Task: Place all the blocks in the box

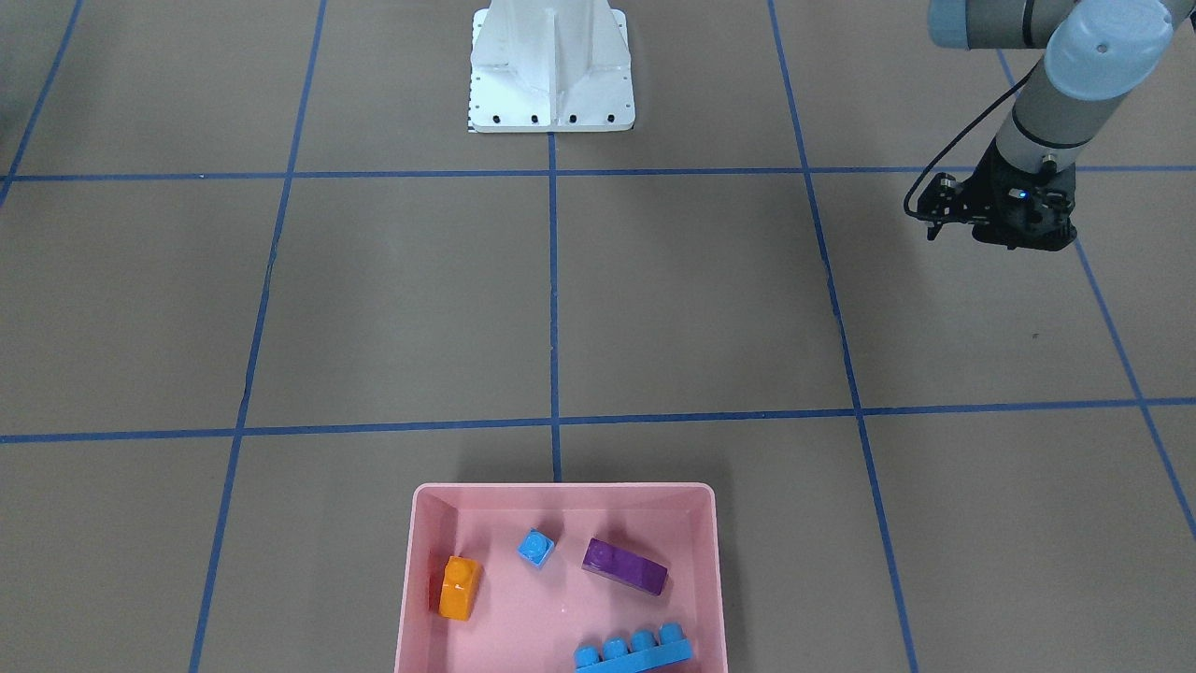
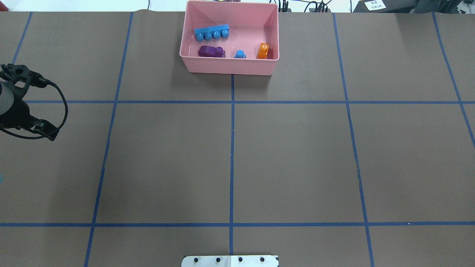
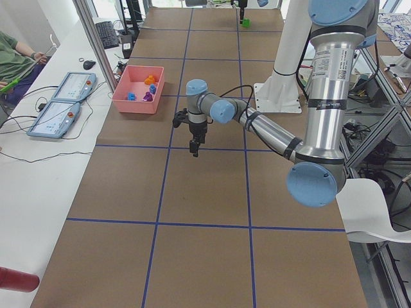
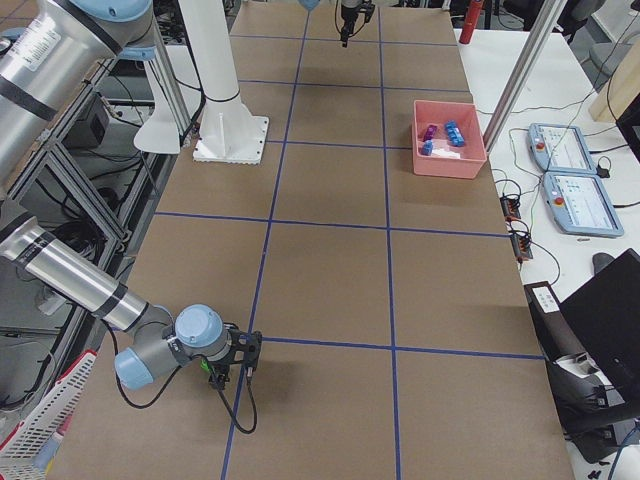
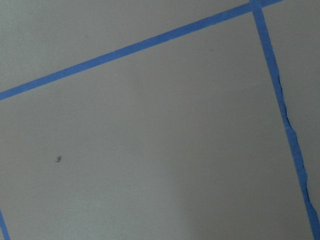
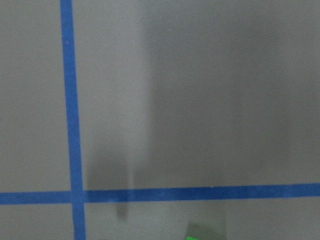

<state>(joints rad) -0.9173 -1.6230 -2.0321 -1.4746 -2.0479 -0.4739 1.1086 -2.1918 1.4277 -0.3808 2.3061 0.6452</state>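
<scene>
Four blocks lie inside the pink box (image 2: 230,68), which sits at the far edge of the surface (image 2: 297,159), midway along its width and opposite the white robot base (image 1: 551,75). Seen from overhead:

- The long blue block (image 2: 211,32) occupies the far left part of the box, its four studs turned toward the robot's side.
- The purple block (image 2: 210,51) lies nearer, also on the left.
- The tiny blue block (image 2: 240,55) stands near the middle of the near wall.
- The orange block (image 2: 262,51) rests just beside the right wall.

All four are apart from one another.

One further piece, the green block (image 3: 245,23), is outside the box. It is at the robot's right end of the surface, well apart from the box and directly at the tip of the right pincer (image 4: 235,362). That pincer appears only in the two side views, its fingers spread, and it cannot be told whether they touch the block. The right wrist view shows a sliver of green at its lower edge, beside a crossing of blue tape lines.

The left pincer (image 3: 194,149) hangs point-down above bare surface at the robot's left, well apart from the box. Its fingers are hidden beneath the wrist in the front and overhead views, but they are spread. The left wrist view shows only brown surface and tape.
</scene>
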